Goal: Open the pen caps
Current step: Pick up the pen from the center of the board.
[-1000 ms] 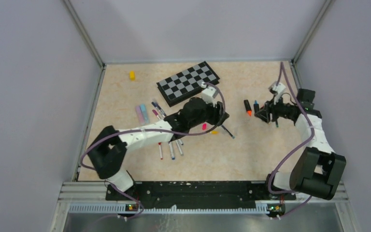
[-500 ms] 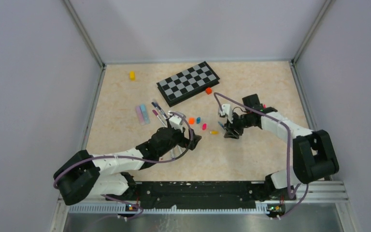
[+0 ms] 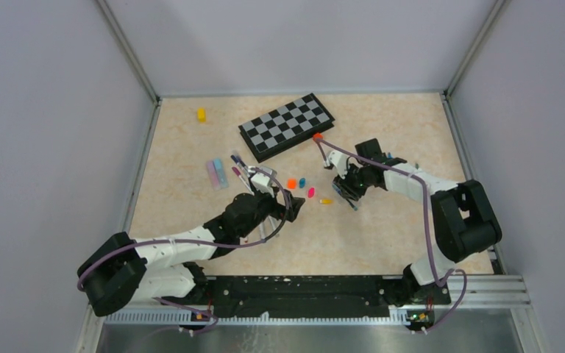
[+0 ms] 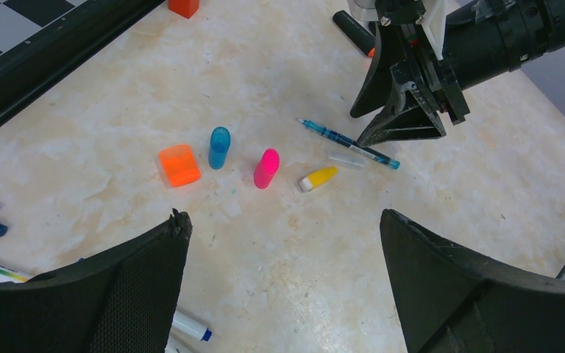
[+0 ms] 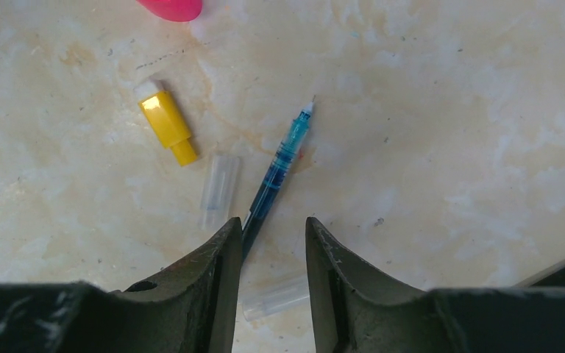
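Four loose pen caps lie in a row mid-table: orange (image 4: pixel 179 165), blue (image 4: pixel 219 147), pink (image 4: pixel 266 168) and yellow (image 4: pixel 318 178). A thin teal pen (image 5: pixel 276 173) lies bare-tipped just right of them, with a clear cap (image 5: pixel 219 190) beside it. My right gripper (image 5: pixel 274 228) hovers low over the pen's rear end, jaws a narrow gap apart and gripping nothing. A second clear cap (image 5: pixel 276 296) lies on the table between them. My left gripper (image 4: pixel 287 243) stands wide open and empty, just short of the caps. More pens (image 3: pixel 239 168) lie to the left.
The chessboard (image 3: pixel 287 126) sits at the back with an orange block (image 3: pixel 317 137) at its right corner. A yellow block (image 3: pixel 201 115) lies far back left. Lilac and light blue highlighters (image 3: pixel 217 173) rest left of the pens. A black highlighter (image 4: pixel 353 29) lies behind the right gripper.
My left arm drew back toward the near left and its gripper opened wide. My right arm swung left to the teal pen, and its jaws narrowed a little.
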### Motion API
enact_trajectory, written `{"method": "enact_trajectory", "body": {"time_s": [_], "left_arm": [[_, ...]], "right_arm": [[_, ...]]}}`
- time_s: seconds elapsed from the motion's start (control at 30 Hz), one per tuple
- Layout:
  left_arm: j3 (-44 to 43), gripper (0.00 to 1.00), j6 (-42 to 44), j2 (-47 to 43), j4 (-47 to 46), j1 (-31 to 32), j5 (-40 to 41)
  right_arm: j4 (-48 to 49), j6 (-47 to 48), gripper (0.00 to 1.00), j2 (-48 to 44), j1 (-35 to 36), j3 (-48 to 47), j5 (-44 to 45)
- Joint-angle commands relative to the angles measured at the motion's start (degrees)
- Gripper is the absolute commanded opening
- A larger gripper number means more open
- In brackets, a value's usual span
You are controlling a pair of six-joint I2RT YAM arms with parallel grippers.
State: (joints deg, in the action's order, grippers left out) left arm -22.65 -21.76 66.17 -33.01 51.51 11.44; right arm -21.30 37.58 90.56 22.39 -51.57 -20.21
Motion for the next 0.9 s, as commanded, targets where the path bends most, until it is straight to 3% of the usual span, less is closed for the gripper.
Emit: {"method": "enact_trajectory", "body": {"time_s": [0.0,0.43,0.87], "left_arm": [[-1.44,0.99,-0.32,0.77,-2.77,-0.18,0.64],[-1.26,0.99,-0.48,0.12,-1.99,-0.27,1.34],[-1.08,0.99,-0.04,-1.31,-1.19,-0.27,2.76]], "right_arm": [[2.53,-2.78,0.35,0.88,0.84,-2.29,1.56],[2.54,-4.35,0.30,3.62,1.77,-2.60,3.53],[1.29,-12.59,0.16,7.87,2.60,-5.40,8.09]]}}
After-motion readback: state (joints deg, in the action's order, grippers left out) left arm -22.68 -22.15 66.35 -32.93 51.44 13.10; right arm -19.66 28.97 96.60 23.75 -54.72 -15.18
